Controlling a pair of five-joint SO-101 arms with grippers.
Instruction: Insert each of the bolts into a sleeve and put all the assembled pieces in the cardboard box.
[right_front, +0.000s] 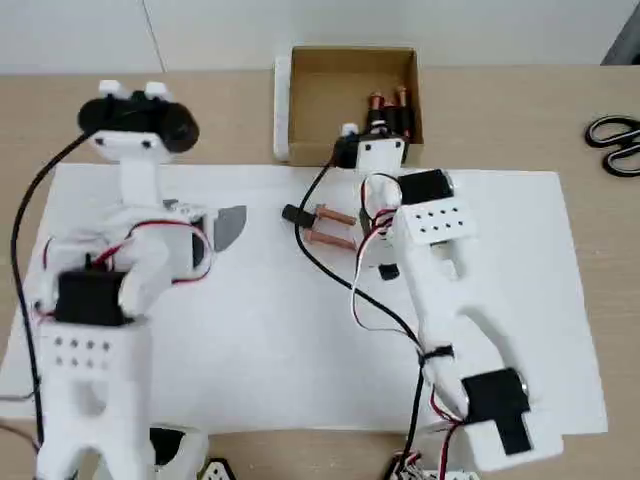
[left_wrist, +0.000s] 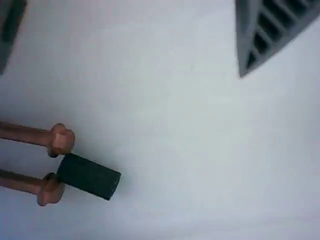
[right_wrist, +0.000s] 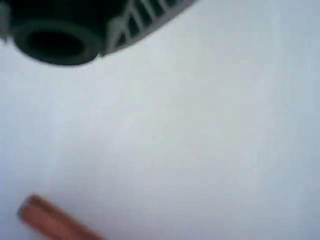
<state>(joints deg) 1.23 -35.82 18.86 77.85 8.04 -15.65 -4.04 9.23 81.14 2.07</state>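
Two copper bolts (right_front: 332, 226) lie side by side on the white sheet (right_front: 250, 340), with a loose black sleeve (right_front: 295, 214) at their heads. In the left wrist view the bolts (left_wrist: 30, 160) and that sleeve (left_wrist: 90, 176) lie close together. My left gripper (right_front: 222, 228) (left_wrist: 120, 70) hovers open to the left of them, holding nothing. My right gripper (right_front: 385, 262) (right_wrist: 75, 35) is shut on another black sleeve (right_front: 388, 271) (right_wrist: 55, 42), just right of the bolts; one bolt end (right_wrist: 50, 220) shows below it. The cardboard box (right_front: 300, 100) holds assembled pieces (right_front: 388, 108).
Scissors (right_front: 615, 142) lie on the table at the far right. The box stands just beyond the sheet's far edge, close behind the right arm. Wires (right_front: 330, 270) from the right arm trail across the sheet near the bolts.
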